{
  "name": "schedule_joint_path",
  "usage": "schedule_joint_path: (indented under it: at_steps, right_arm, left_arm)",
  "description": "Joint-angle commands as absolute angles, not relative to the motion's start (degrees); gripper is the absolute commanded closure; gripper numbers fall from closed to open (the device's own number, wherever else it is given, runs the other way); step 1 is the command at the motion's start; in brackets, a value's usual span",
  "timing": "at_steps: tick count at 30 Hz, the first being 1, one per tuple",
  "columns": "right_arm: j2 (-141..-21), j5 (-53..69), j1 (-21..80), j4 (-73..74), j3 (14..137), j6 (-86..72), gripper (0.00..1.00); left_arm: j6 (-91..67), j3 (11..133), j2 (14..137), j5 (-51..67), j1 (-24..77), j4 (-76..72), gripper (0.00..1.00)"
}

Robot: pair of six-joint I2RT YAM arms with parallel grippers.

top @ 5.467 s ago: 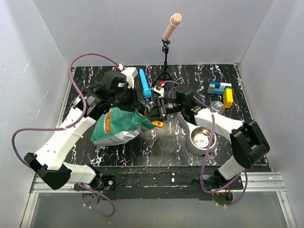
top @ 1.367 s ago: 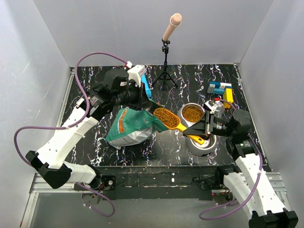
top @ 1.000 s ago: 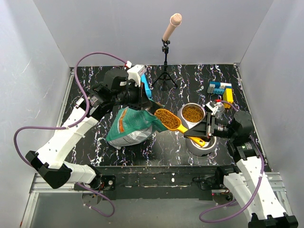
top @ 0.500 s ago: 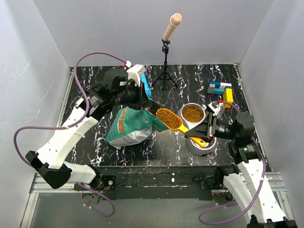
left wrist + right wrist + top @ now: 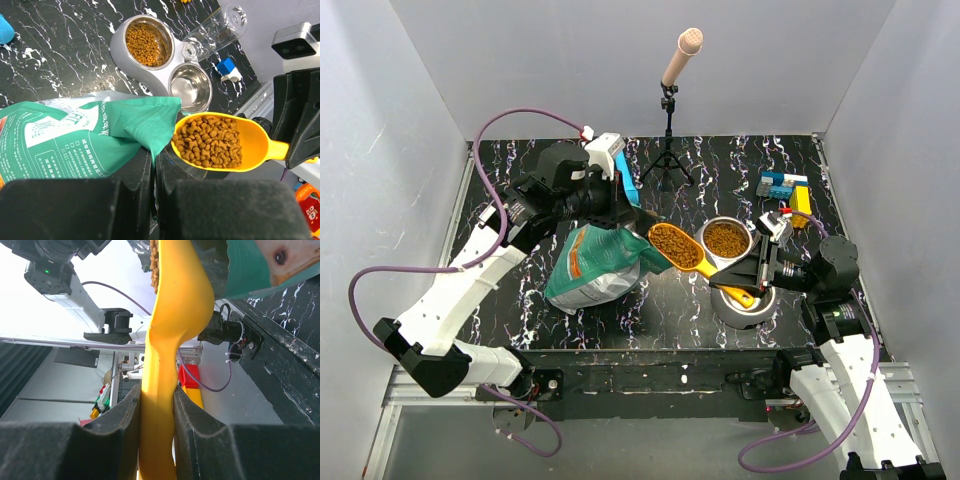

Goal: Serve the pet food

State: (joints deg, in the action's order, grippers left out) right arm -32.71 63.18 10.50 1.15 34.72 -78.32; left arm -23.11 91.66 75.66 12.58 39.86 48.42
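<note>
A green pet food bag [image 5: 595, 265] lies tilted on the black table, its open top edge [image 5: 145, 120] pinched by my left gripper [image 5: 610, 212], which is shut on it. A yellow scoop [image 5: 682, 252] heaped with brown kibble [image 5: 212, 141] hangs just right of the bag mouth. My right gripper [image 5: 750, 280] is shut on the scoop's handle [image 5: 159, 405]. A double bowl stand [image 5: 740, 300] sits at the right: the far bowl [image 5: 725, 239] holds kibble, the near bowl [image 5: 191, 89] is bare steel.
A blue tube [image 5: 628, 180] lies behind the bag. A tripod with a microphone [image 5: 670, 150] stands at the back centre. Toy bricks [image 5: 785, 190] and a clear jar [image 5: 215, 30] sit at the back right. White walls close in three sides.
Since several seconds ago the scoop has come out of the bag full of kibble. In the last second it has drifted slightly right and the right arm has pulled back a little.
</note>
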Motion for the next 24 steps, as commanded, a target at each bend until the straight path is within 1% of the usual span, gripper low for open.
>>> schedule_joint_path:
  at_steps: [1,7,24]
  right_arm:
    - [-32.4,64.1,10.3,-4.4,35.6,-79.4,0.99]
    - [-31.4,63.5,10.0,-3.3,35.6,-79.4,0.99]
    - [-28.6,60.6,6.7,-0.6,35.9,-79.1,0.99]
  left_arm:
    - [-22.3,95.8,72.7,9.3,39.5,40.6,1.0]
    - [-22.0,96.1,72.2,5.9,39.6,41.2,1.0]
    - [-21.2,96.5,72.2,1.4,39.6,44.2,1.0]
